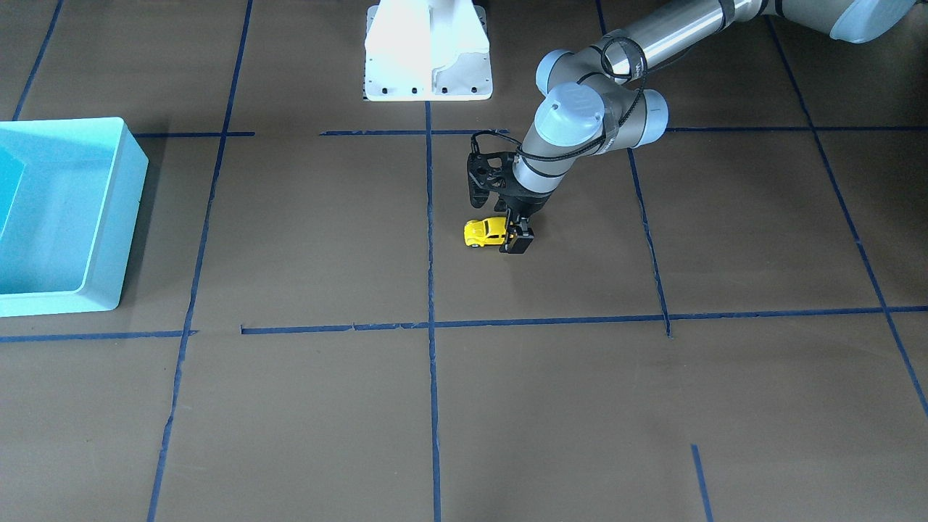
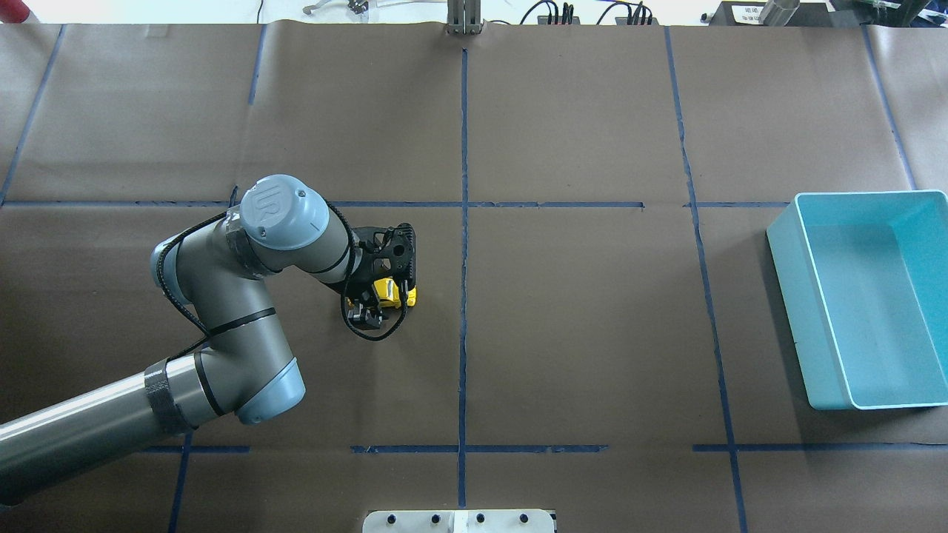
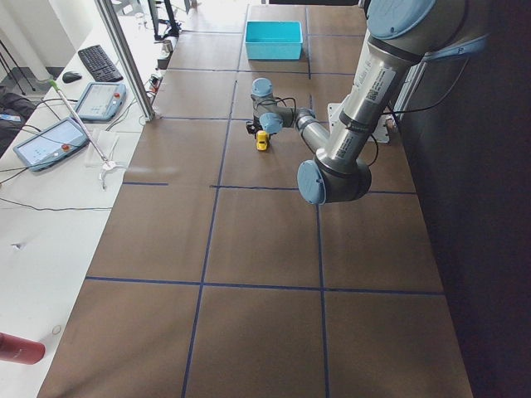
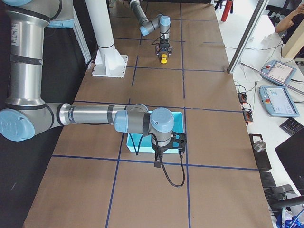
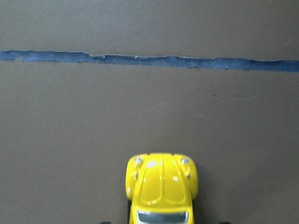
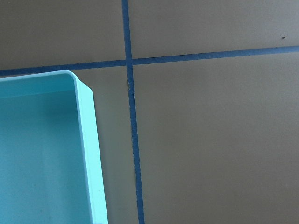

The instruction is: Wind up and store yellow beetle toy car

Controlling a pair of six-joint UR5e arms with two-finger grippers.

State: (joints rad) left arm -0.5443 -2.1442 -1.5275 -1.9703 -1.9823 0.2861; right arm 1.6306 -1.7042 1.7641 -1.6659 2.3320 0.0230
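A table covered in brown paper (image 2: 592, 333) filled the scene, marked into large squares by strips of blue tape (image 2: 464, 222). At the far left, the robot's grey and silver left arm (image 2: 222, 296) reached in across the paper and bent down toward the surface. Its left gripper (image 1: 513, 233), black and two-fingered, pointed straight down with a black camera bracket (image 2: 392, 248) at its side.

The fingers straddled the rear of the tiny bright yellow beetle-shaped toy car (image 1: 482, 232). They were opening and only flanked it. The car stood on its wheels on the paper in the left half of the table. Its rounded bonnet pointed toward the robot's right, at the central tape line nearby. In the left wrist view only the front of the car showed, at the bottom edge, facing that line.

Further right, at the middle of the near edge, sat the robot's white base plate (image 2: 459, 520). Far to the right, well apart from the car, lay a light teal rectangular plastic bin (image 2: 786, 296), open on top.

The right arm (image 4: 95, 115) hung over the bin's corner, and the right gripper (image 4: 156, 159) showed only from the side, so I could not tell how its fingers stood.
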